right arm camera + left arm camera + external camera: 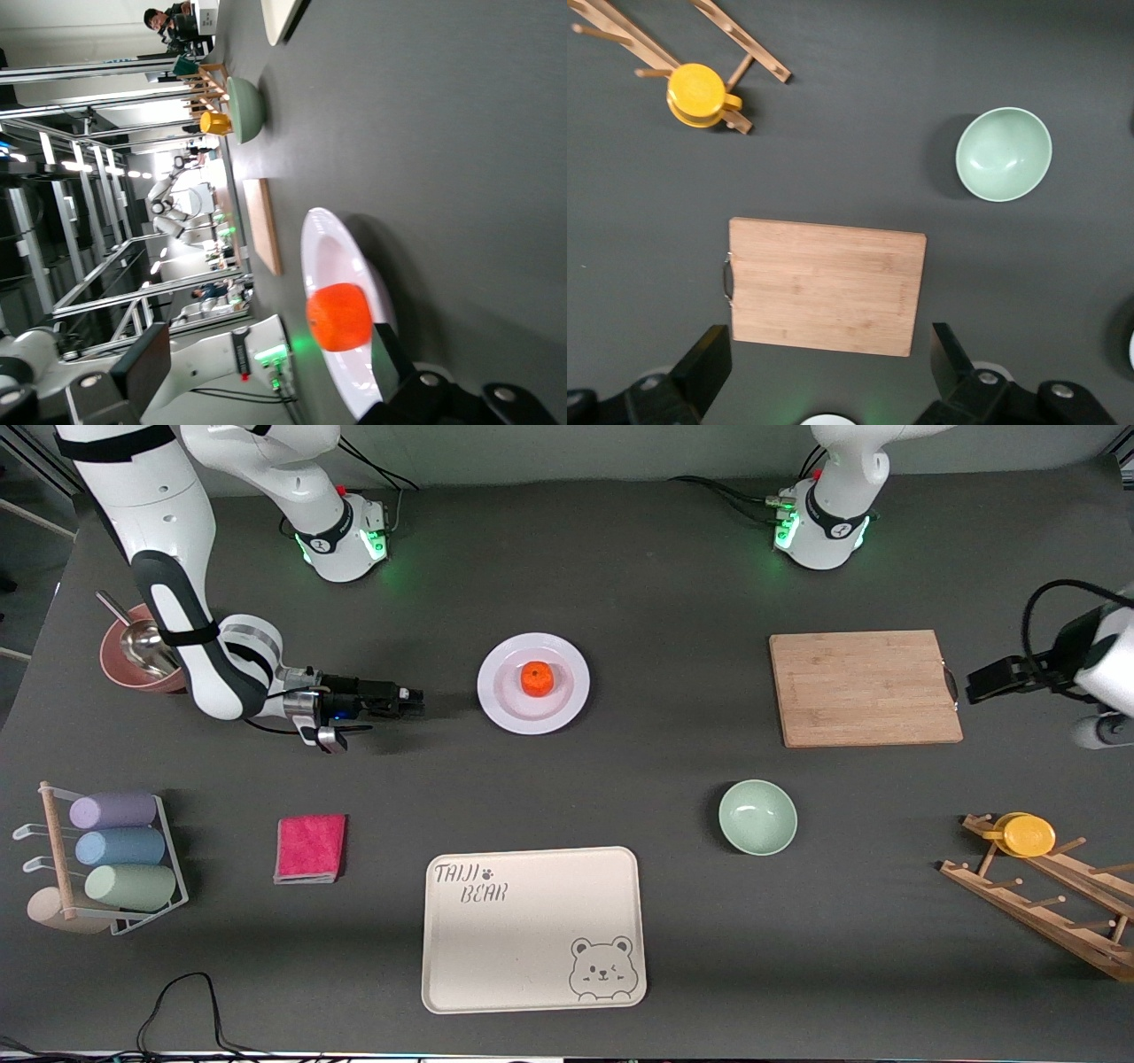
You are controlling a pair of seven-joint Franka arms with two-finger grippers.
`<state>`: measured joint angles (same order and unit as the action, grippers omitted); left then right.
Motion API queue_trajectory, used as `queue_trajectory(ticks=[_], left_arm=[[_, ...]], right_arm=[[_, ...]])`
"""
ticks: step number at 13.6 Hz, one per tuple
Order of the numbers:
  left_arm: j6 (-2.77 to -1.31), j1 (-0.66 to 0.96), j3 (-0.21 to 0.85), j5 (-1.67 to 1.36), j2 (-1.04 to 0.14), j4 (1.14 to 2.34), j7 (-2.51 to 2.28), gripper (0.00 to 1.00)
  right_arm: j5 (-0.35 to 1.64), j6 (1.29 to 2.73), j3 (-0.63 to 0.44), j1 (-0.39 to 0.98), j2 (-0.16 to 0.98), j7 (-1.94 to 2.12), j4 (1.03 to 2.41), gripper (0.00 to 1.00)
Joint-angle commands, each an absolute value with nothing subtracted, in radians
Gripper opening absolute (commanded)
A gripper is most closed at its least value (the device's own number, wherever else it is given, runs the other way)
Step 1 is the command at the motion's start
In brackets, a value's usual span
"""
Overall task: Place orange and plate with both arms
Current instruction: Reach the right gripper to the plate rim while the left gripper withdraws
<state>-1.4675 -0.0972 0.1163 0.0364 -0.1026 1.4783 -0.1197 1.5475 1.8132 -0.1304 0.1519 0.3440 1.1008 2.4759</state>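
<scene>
At the right arm's end of the table, the right end effector [416, 701] is shown low over the bare table [620, 558], lying on its side, its fingers spread and empty, aimed at the plate [505, 708] and just short of its rim. In the right wrist view the same plate [323, 257] is seen edge-on ahead of the fingers, with the orange [339, 317] resting on it. The orange [537, 678] sits at the centre of the plate, which lies near the middle of the table, farther from the front camera than the cream tray [532, 983] and the green bowl [757, 817].

Toward the left arm's end lies the wooden cutting board [864, 687]. The left end effector [974, 688] is held in the air just off the board's edge; its fingers [704, 367] are seen wide apart and empty in the left wrist view, above the cutting board [826, 285].

The step in hand is judged to be the approach: nothing is yet gripped by either arm. The next move is expected to require the right end effector to be brought up to the plate's rim and closed on it, while the orange is left for the left arm to reach. A sideways push on the rim could slide the plate or roll the fruit.
</scene>
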Motion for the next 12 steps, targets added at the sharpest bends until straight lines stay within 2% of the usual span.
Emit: queue_trajectory(ticks=[1, 3, 12], left_arm=[[-1.523, 0.011, -0.001, 0.018, -0.043, 1.537, -0.060, 1.00], [-1.558, 0.025, -0.014, 0.017, -0.020, 1.586, -0.028, 1.00], [-1.523, 0.018, -0.009, 0.015, -0.021, 1.571, 0.038, 1.00]], right_arm=[[1.638, 1.848, -0.133, 0.207, 0.333, 1.231, 2.549, 1.00], [1.713, 1.858, -0.133, 0.256, 0.345, 1.281, 2.572, 1.00], [1.971, 1.879, -0.133, 0.434, 0.420, 1.471, 2.589, 1.00]])
